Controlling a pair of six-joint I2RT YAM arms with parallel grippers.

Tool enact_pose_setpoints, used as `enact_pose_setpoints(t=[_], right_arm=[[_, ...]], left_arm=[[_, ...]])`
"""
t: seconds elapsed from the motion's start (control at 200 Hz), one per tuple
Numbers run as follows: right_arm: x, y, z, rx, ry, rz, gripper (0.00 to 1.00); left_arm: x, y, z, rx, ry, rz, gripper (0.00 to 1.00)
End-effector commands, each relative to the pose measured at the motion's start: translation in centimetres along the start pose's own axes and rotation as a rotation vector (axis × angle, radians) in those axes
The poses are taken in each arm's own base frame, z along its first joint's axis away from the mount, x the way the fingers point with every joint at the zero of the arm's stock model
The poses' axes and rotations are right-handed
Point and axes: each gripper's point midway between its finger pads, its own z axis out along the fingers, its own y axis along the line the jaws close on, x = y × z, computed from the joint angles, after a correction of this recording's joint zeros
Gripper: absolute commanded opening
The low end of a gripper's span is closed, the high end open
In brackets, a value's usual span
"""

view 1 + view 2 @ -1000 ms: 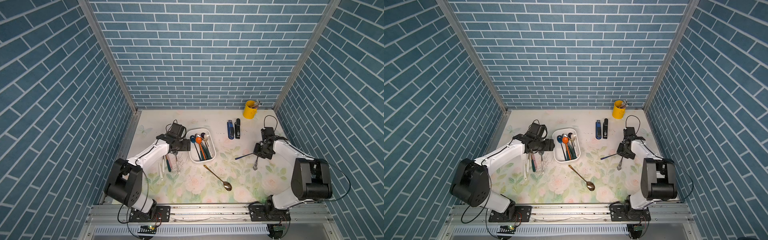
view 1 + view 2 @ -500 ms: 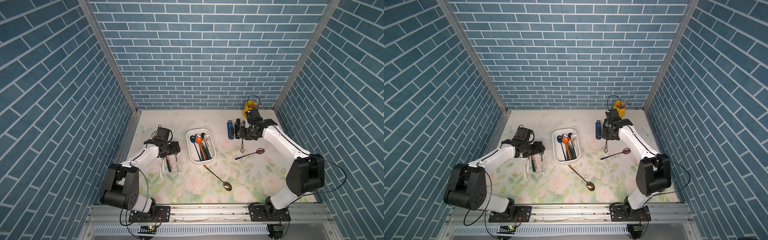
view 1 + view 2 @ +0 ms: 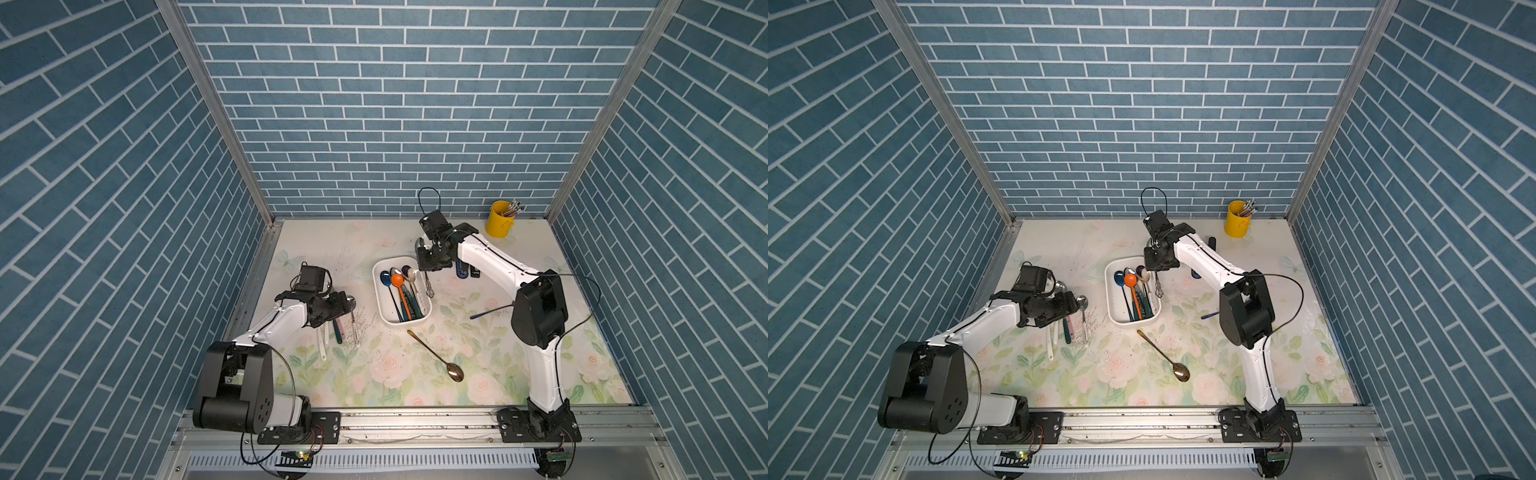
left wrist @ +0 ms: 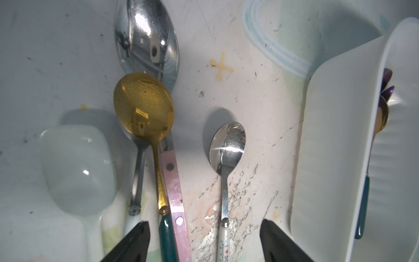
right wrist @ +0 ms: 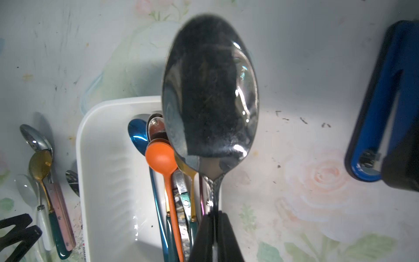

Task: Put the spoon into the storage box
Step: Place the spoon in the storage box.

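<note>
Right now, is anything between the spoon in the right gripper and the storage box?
Nothing visible. The right gripper holds the spoon over the edge of the open storage box; other spoons lie inside.

The right claw (image 5: 214,219) pinches the silver spoon (image 5: 210,90) by its handle, bowl overlapping the storage box (image 5: 108,170).

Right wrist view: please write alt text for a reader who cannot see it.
The right pincer, shut on a large silver spoon, holds it at the rim of the white storage box, which contains an orange spoon and others.
</note>
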Motion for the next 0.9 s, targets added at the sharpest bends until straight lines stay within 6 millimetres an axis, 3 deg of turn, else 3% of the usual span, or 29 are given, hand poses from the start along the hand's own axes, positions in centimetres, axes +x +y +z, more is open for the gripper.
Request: enact_pose_setpoints(t=[0.0,0.11,0.12,0.16,0.4,0.68,0.895], right_arm=[[1.2,1.0,1.4,-0.009,0.057,-0.047,0.01],[2.1,2.5,2.3,-0.054,0.087,-0.062,0.01],[2.5,2.3,3.3,-0.048,0.108,-0.062,0.01],[3.1,2.5,4.1,-0.049,0.129,-0.065,0.01],[5.2,2.9,6.4,-0.044,0.189,-0.079,0.01],[6.7,2.5,7.4,-0.02,0.22,-0.076,0.03],[6.1,2.7,6.9,-0.023,0.202,-0.074,0.16]], left_arm=[[0.2,0.5,-0.3,-0.012,-0.004,-0.009,0.82],[0.5,0.8,-0.2,-0.022,-0.001,-0.01,0.82],[0.6,0.8,-0.2,-0.022,0.0,-0.011,0.82],[0.7,0.9,-0.1,-0.022,0.002,-0.012,0.82],[0.8,1.0,0.0,-0.026,0.006,-0.015,0.82],[0.7,0.9,0.1,-0.023,0.006,-0.01,0.82],[0.6,0.9,-0.1,-0.022,0.003,-0.005,0.82]])
